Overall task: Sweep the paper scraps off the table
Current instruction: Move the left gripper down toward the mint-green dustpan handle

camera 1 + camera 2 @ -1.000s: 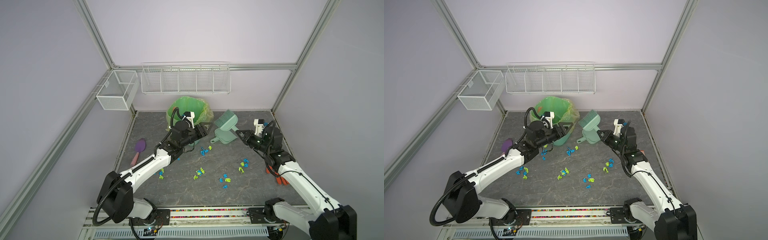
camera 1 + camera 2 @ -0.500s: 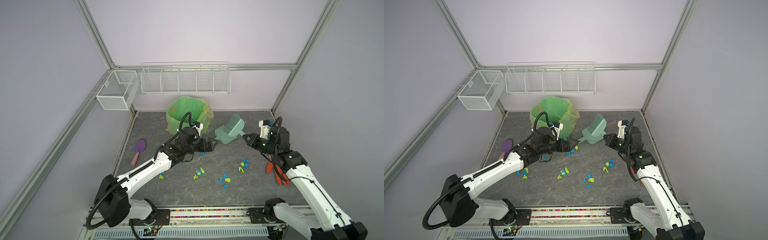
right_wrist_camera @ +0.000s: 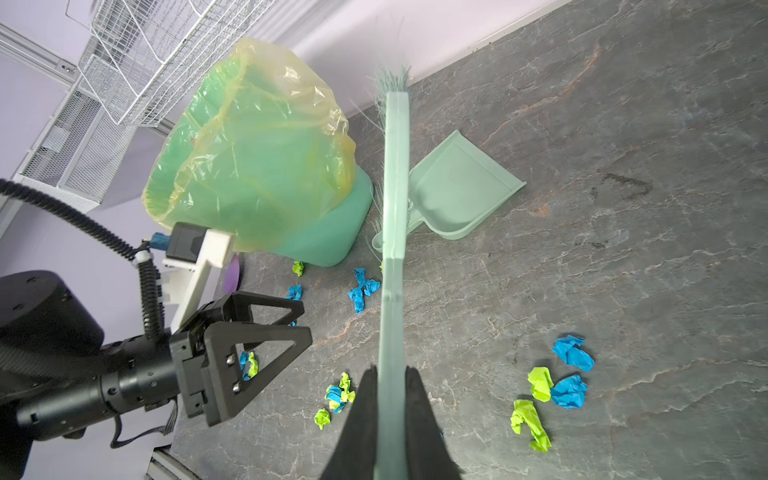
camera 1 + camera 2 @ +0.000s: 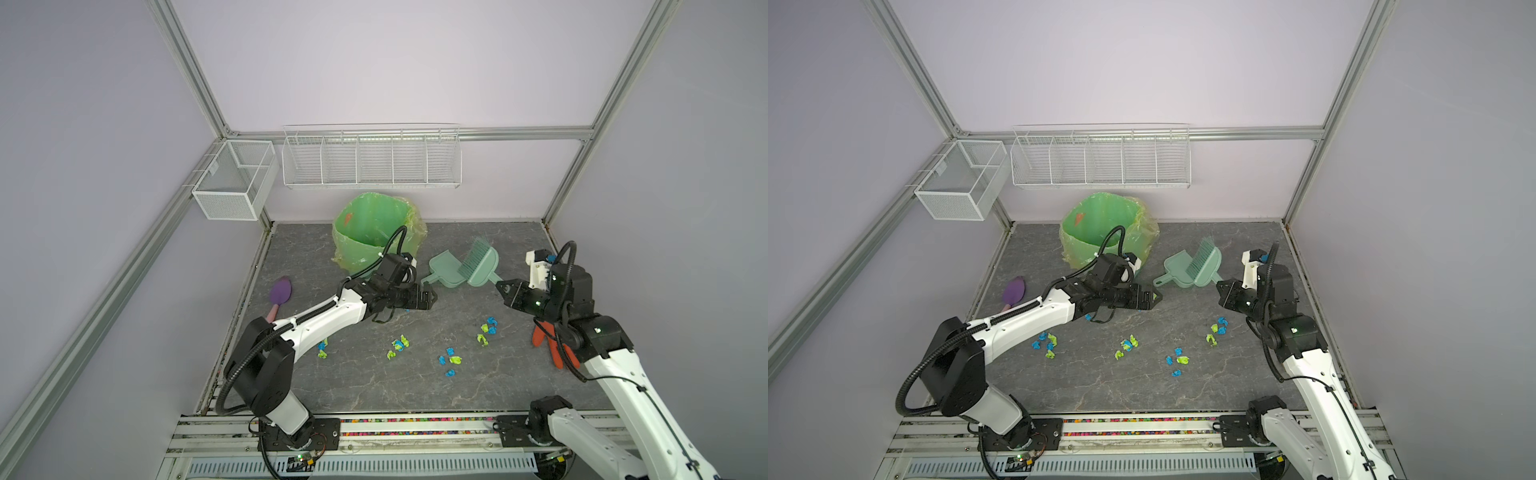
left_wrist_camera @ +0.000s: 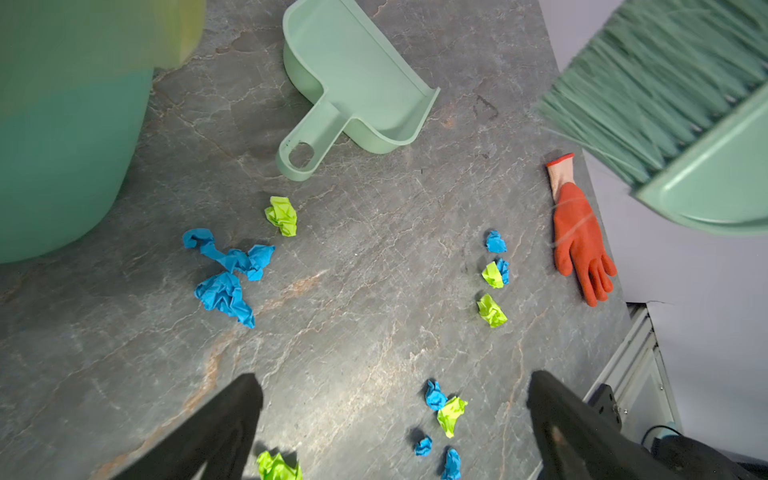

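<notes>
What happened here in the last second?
The left gripper, open and empty, moved frontward from beside the bin to near the dustpan's handle. The right gripper, shut on the brush, pulled it rightward out of the dustpan. The paper scraps, bin and orange glove stayed put.

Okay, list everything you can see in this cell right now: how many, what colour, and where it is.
paper scraps: many, bright blue and lime, scattered across the middle of the table
table: one, dark grey with pale veins, under everything
dustpan: one, mint green, lying on the table beside the bin
brush: one, mint green, held in the right gripper
bin: one, green with yellowish liner, back of the table
glove: one, orange, flat near the right edge
spoon: one, purple, near the left edge
mesh basket: one, white, left rail
wire rack: one, white, back wall
left gripper: black, open, empty
right gripper: black, shut on the brush
</notes>
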Controlling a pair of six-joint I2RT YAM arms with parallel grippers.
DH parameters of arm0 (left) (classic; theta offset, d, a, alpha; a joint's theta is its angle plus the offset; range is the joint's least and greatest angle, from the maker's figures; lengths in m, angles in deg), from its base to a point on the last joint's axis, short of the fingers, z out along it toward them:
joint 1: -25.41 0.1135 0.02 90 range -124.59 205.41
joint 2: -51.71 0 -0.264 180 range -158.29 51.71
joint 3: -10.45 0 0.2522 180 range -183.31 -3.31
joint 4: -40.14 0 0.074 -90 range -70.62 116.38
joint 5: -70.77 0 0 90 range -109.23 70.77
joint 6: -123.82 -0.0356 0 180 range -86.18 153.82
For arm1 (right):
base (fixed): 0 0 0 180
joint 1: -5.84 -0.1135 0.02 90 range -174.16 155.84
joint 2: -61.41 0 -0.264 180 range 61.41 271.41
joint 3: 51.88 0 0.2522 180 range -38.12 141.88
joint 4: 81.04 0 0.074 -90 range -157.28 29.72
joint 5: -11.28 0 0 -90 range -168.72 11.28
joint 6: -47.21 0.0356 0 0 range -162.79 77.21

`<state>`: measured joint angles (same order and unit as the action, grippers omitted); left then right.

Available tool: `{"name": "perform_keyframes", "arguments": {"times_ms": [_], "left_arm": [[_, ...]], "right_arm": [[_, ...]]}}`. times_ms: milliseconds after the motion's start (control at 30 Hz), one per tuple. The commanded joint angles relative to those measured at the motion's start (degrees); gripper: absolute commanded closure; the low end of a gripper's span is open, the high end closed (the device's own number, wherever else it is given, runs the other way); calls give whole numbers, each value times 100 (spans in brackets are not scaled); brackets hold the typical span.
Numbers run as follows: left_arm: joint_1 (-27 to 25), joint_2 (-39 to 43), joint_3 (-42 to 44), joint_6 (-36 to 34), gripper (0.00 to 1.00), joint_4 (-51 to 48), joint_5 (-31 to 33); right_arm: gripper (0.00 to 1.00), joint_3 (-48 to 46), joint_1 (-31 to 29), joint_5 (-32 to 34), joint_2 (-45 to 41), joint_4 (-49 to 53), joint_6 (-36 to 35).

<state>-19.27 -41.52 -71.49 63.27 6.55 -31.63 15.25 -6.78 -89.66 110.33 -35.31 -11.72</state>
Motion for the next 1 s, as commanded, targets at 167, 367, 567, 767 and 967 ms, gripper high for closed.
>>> {"name": "perform_keyframes", "arguments": {"times_ms": [167,367,567,767,967], "left_arm": [[8,-1241,-1667,-1037,2,-1093,427],[72,-2149,-2770,-1354,8,-1714,490],[228,-2529,-3231,-1527,15,-1866,599],[250,-2965,-3717,-1700,24,-2225,986],[225,-3182,-4036,-1686,38,-2240,1385]], "right_arm": [[94,-75,52,30,-356,372,-517],[94,-11,323,-12,-478,590,-740],[94,2,432,-133,-540,634,-879],[94,-84,523,-257,-505,561,-897],[94,-133,577,-336,-570,490,-863]]}}
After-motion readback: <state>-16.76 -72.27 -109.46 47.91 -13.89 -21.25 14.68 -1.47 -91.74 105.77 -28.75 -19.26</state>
